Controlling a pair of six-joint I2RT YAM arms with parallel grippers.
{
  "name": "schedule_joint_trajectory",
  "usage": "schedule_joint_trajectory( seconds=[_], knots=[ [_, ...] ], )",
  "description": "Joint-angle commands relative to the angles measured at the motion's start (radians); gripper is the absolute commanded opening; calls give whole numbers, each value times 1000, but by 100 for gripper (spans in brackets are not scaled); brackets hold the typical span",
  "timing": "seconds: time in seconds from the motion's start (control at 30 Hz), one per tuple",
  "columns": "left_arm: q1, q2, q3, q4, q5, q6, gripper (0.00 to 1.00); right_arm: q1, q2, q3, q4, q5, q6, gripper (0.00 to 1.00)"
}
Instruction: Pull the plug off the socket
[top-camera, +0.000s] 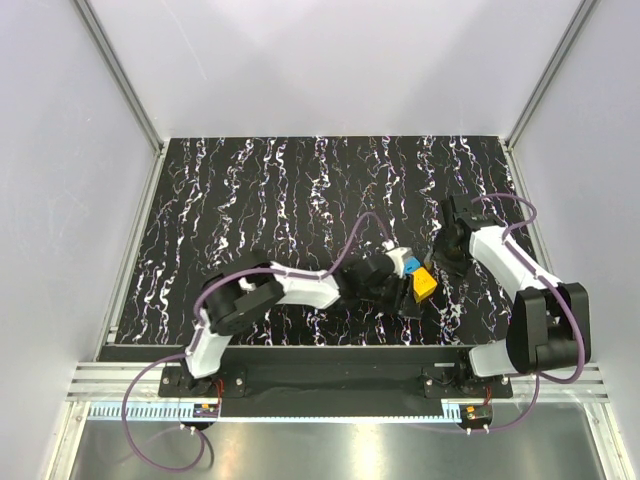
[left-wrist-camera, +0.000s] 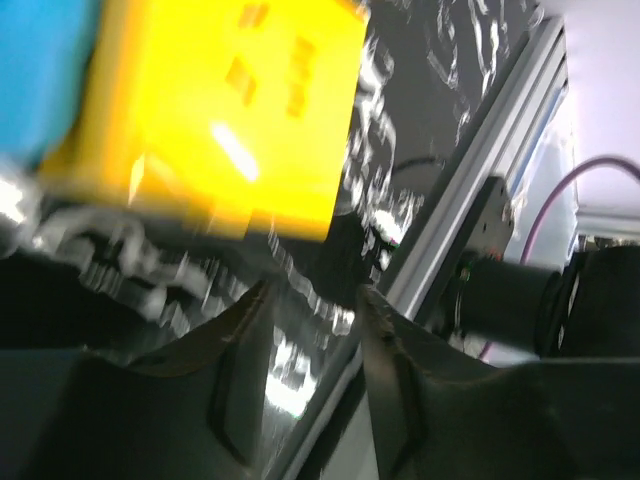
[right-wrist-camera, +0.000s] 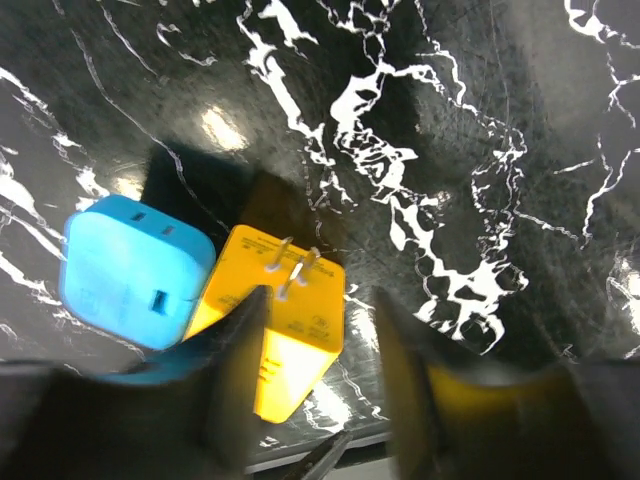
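Under spread R fingers (right-wrist-camera: 232, 385) we see yellow pronged plastic plug (right-wrist-camera: 300, 330), axis along gap, touching blue plastic socket cube (right-wrist-camera: 130, 275); L fingers (left-wrist-camera: 240, 395) released.

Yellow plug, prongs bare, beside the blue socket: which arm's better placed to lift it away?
Right, probably: the right gripper, open, frames the yellow plastic plug; the left gripper sits off to its side.
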Motion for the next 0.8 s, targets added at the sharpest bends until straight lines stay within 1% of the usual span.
schedule_joint_trajectory(
  seconds=[0.0, 0.03, 0.07, 0.1, 0.13, 0.17, 0.2, 0.3, 0.33, 0.4, 0.5, 0.57, 0.6, 0.7, 0.77],
  knots=[
    [21, -179, -90, 54, -7, 26, 48, 2, -44, 60, -63, 49, -13, 62],
    [29, -204, -108, 55, -9, 32, 50, 2, -51, 61, -69, 36, -11, 67],
    [38, -227, -128, 60, -6, 34, 52, 2, -70, 60, -71, 28, -7, 75],
    [65, -267, -169, 69, 0, 33, 57, 2, -82, 60, -77, 17, -5, 77],
    [82, -281, -191, 101, 31, 20, 59, 2, -90, 60, -83, -9, -8, 82],
    [125, -302, -226, 121, 75, 7, 62, 2, -105, 65, -100, -15, 1, 94],
    [147, -309, -242, 141, 75, 6, 63, 2, -110, 68, -112, -18, 7, 100],
    [232, -300, -256, 181, 147, -6, 67, -1, -146, 69, -131, -54, 21, 100],
    [250, -286, -242, 171, 199, 3, 68, -1, -159, 69, -138, -67, 33, 100],
    [286, -226, -181, 158, 252, 16, 69, -1, -194, 66, -135, -99, 33, 100],
    [311, -129, -77, 129, 359, 29, 69, -1, -206, 57, -141, -120, 36, 100],
    [317, -68, -24, 120, 381, 20, 69, -1, -208, 49, -141, -121, 36, 100],
    [323, -54, -13, 124, 385, 10, 69, -2, -209, 40, -140, -153, 33, 100],
    [329, 12, 39, 141, 416, -6, 69, -2, -223, 19, -134, -178, 29, 100],
    [334, 41, 60, 121, 410, -10, 69, -2, -240, 6, -120, -187, 24, 100]
  ],
)
